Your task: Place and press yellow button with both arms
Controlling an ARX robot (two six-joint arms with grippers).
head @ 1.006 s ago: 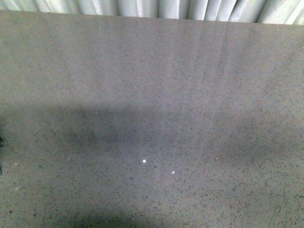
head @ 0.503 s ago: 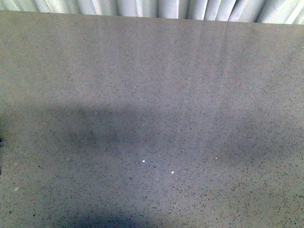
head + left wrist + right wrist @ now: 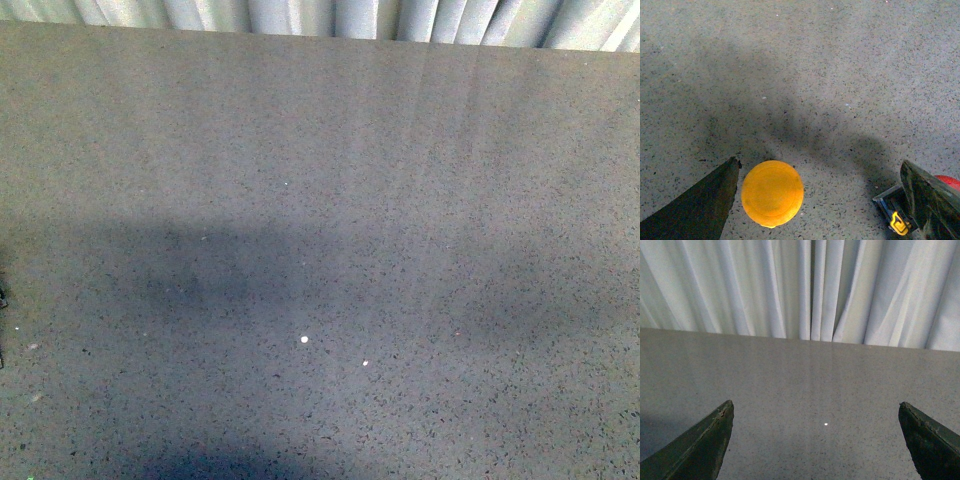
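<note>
The left tool (image 3: 820, 164) stood open astride the yellow button (image 3: 772, 193) on the counter (image 3: 840, 75); a red button (image 3: 946, 181) sat near it. The right tool (image 3: 816, 406) gaped, empty.

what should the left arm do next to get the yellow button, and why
Probably shift the left end effector sideways until the yellow button sits centred in its gap. It is open, but the button lies right beside one finger, while the other finger overlaps a red-capped button; closing now would likely grip off-centre.
</note>
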